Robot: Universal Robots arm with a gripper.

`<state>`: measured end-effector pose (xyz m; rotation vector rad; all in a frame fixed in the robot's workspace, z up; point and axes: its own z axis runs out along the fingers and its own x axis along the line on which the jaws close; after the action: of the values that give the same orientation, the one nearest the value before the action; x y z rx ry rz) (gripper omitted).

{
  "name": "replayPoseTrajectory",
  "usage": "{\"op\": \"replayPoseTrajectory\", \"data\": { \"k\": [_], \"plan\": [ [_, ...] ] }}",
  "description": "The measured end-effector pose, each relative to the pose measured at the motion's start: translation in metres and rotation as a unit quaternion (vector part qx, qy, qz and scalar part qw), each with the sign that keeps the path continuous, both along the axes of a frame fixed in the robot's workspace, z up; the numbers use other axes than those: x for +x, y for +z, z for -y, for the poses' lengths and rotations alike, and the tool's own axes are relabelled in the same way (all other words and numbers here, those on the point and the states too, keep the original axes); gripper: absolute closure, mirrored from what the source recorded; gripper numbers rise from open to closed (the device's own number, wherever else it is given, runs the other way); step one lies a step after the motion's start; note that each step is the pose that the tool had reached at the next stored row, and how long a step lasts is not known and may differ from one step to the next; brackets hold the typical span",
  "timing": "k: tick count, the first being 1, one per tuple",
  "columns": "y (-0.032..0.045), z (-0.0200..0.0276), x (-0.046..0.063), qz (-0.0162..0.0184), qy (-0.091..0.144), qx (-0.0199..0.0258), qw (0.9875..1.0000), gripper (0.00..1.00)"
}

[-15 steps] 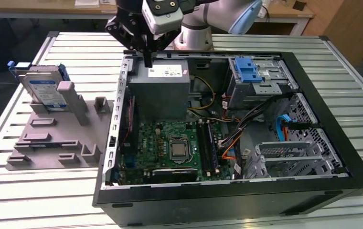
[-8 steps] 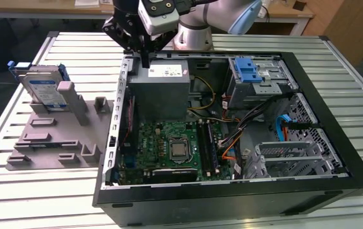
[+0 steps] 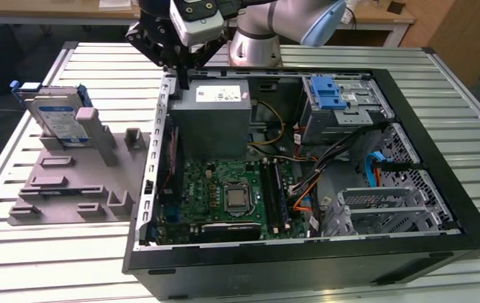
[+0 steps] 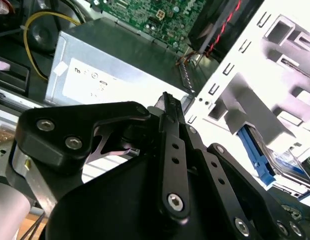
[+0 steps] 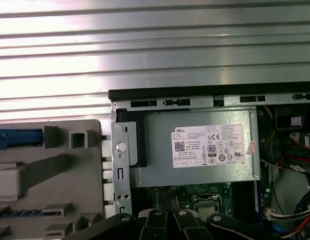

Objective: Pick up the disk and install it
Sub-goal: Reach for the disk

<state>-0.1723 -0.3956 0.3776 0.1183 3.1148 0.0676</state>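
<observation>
On the exterior view's left, the disk (image 3: 59,120) stands upright in the grey holder fixture (image 3: 71,183) on the slatted table (image 3: 442,69). Well apart, to its right, the gripper (image 3: 182,72) hangs over the computer case (image 3: 307,265) edge beside the power supply (image 3: 210,120), fingers pinched together, holding nothing.

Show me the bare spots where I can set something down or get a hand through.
Bare table slats lie between the grey holder and the table's near edge, and on the exterior view's right of the computer case. Crowded: the case's inside with cables, the holder carrying the disk, and the corner by the power supply, where the gripper hangs.
</observation>
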Motion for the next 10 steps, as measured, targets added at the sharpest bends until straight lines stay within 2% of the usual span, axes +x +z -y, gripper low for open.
{"op": "replayPoseTrajectory", "data": {
  "k": [10],
  "plan": [
    [-0.0002, -0.0001, -0.0018, 0.0, 0.0, 0.0, 1.0, 0.89]
  ]
}}
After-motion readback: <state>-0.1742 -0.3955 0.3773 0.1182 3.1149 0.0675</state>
